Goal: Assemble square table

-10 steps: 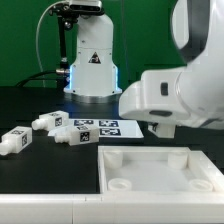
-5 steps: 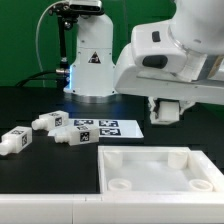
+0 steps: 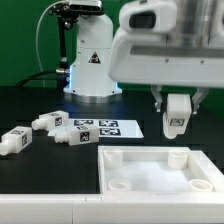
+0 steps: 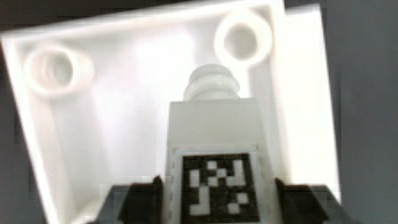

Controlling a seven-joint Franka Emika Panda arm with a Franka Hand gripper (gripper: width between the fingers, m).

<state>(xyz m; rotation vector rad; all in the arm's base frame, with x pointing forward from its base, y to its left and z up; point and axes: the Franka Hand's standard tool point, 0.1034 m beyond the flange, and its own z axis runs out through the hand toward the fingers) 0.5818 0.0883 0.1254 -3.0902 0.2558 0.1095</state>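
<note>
Above the square panel (image 3: 140,152), on the exterior view's right, you now have the gripper (image 3: 177,104) pointing straight down with one leg (image 3: 177,120) hanging almost upright from it. A second ago the wrist lay low and level and little of the leg showed; half a second ago the leg was tilted. The turn to vertical is therefore nearly complete.

Judgement: the carried leg is not yet lined up for insertion, and seating has not begun. The wrist view shows its narrow end apart from the panel floor, near a corner socket (image 4: 244,35).

Fingers: closed firmly on the leg's tagged body, one at each side, the tag facing the wrist camera. No contact with the panel is visible.

Three other legs (image 3: 48,122) lie loose on the exterior view's left, beside the marker board (image 3: 105,128).
</note>
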